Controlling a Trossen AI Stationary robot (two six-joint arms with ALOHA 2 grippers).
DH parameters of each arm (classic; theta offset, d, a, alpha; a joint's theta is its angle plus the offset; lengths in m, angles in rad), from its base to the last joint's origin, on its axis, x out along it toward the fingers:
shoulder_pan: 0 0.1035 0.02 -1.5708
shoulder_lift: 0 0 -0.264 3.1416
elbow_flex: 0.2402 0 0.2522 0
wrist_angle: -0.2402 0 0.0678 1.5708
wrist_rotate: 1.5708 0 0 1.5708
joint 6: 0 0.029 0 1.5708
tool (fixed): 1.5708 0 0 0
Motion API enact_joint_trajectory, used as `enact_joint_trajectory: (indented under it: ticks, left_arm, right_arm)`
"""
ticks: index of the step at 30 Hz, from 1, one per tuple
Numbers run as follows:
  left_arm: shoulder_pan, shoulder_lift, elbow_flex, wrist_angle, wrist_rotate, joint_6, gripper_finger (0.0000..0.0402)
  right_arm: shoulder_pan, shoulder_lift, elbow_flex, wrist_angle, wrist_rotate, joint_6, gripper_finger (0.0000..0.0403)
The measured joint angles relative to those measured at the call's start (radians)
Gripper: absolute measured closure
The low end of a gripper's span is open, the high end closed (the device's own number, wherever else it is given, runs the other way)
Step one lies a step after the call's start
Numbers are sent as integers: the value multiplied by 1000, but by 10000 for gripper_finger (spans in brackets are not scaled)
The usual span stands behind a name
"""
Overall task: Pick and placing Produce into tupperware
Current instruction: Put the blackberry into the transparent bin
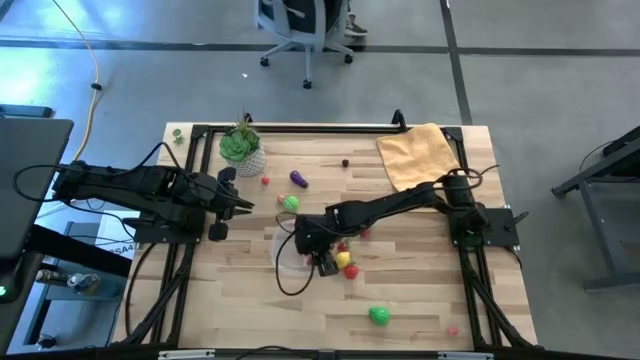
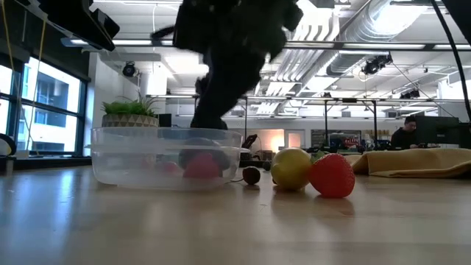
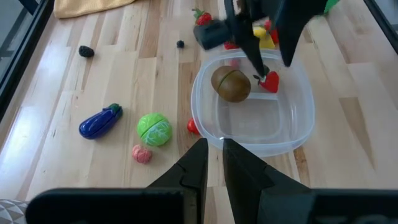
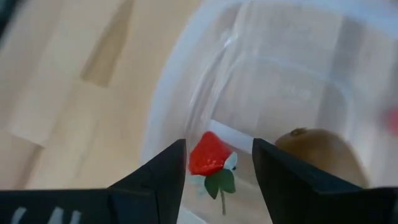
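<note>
The clear tupperware (image 3: pixel 292 127) stands mid-table. A brown kiwi (image 3: pixel 231 84) and a red strawberry (image 3: pixel 270 81) lie on its floor. My right gripper (image 4: pixel 217 146) hangs over the tub's right, near side, pointing steeply down and open. Its fingers stand on either side of the strawberry (image 4: pixel 207 154) and just above it. My left gripper (image 3: pixel 214 162) waits shut above the table's left part, aimed at the tub. A purple eggplant (image 3: pixel 99 121), a green round piece (image 3: pixel 153 129), a pink piece (image 3: pixel 142 154) and a red berry (image 3: pixel 192 126) lie on the wood behind the tub.
A yellow lemon (image 2: pixel 291 168) and a strawberry (image 2: pixel 332 175) lie just right of the tub (image 2: pixel 168 158). A potted plant (image 1: pixel 242 148) stands far left and a yellow cloth (image 1: pixel 420 152) far right. A green piece (image 1: pixel 379 316) lies near the front edge.
</note>
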Motion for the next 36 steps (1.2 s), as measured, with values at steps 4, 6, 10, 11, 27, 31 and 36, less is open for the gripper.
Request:
enact_joint_trajectory:
  ticks: [4, 6, 10, 11, 27, 31, 36]
  left_arm:
    - [0, 0, 0, 0, 0, 0, 362]
    - [0, 0, 0, 0, 0, 0, 362]
    - [0, 0, 0, 0, 0, 0, 362]
    - [0, 0, 0, 0, 0, 0, 362]
    - [0, 0, 0, 0, 0, 0, 362]
    - [0, 0, 0, 0, 0, 0, 362]
    - [0, 0, 0, 0, 0, 0, 362]
  right_arm:
    - [-28, -97, 0, -26, 37, 53, 226]
    - [-50, -156, 0, -49, 93, 86, 226]
    - [-115, -269, 0, -92, 215, 190, 226]
    - [-136, -293, 0, -109, 244, 227, 226]
    - [-534, -381, 0, -339, 284, 623, 226]
    - [-591, -301, 0, -358, 194, 618, 226]
    - [-643, -176, 0, -357, 146, 621, 226]
